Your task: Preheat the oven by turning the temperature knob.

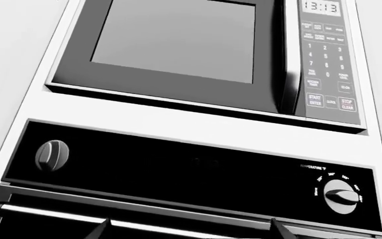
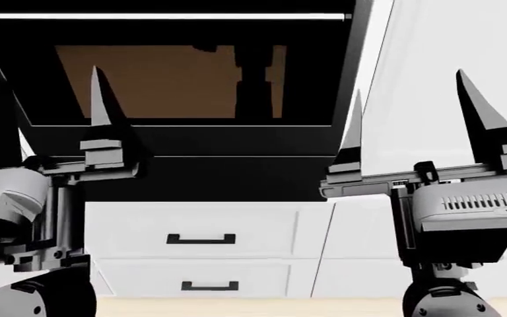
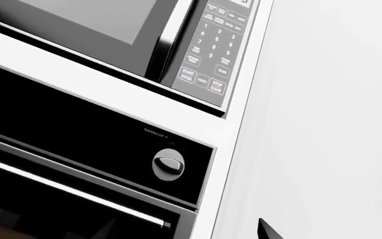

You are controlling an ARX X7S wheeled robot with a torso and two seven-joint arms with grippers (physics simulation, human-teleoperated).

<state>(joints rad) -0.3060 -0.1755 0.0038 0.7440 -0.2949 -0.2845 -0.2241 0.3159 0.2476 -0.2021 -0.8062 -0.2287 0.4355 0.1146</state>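
The black oven [image 2: 192, 142] with a brown-tinted window fills the upper head view, its bright bar handle [image 2: 156, 16] along the top. In the left wrist view its control panel [image 1: 191, 164] carries a left knob [image 1: 51, 155] and the temperature knob [image 1: 341, 196] under a "temperature" label. The temperature knob also shows in the right wrist view [image 3: 168, 164]. My left gripper [image 2: 51, 112] and right gripper [image 2: 416, 119] are both open and empty, fingers pointing up in front of the oven. Neither touches a knob.
A microwave [image 1: 177, 45] with a keypad [image 1: 327, 59] sits above the oven panel. White drawers [image 2: 202, 228] with small black handles lie below the oven. A tall white cabinet panel [image 2: 447, 79] stands to the oven's right.
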